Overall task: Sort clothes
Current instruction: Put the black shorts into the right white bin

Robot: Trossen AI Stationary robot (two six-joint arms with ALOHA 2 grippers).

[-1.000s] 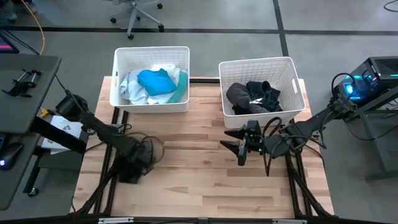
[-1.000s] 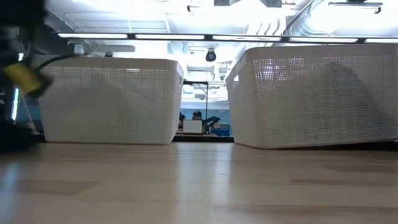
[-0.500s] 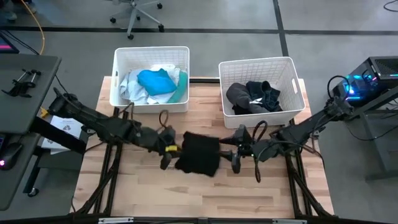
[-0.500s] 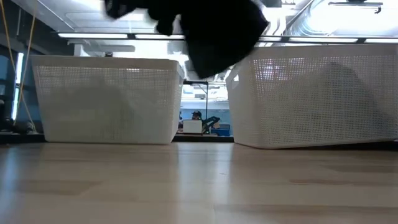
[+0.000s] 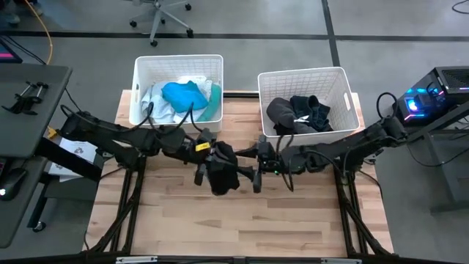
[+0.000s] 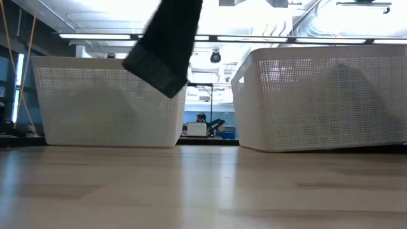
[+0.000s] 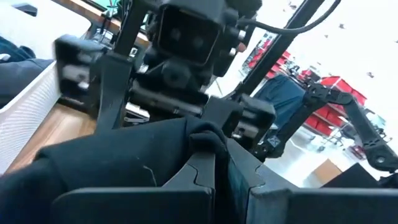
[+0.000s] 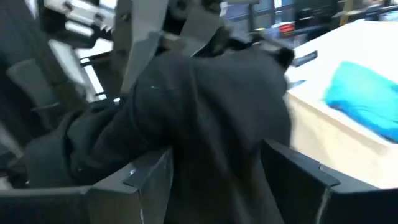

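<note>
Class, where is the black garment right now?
High view: the black garment hangs mid-table between the left claw and right claw, in front of both baskets.

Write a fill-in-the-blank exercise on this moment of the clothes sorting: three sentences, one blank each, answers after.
1. The garment hanging between the two tools is ____ in colour: the garment sits between the left tool and the right tool.
2. The bright blue cloth lies in the basket on the robot's ____ side.
3. The right basket holds only ____ clothes.

Answers: black; left; dark
</note>
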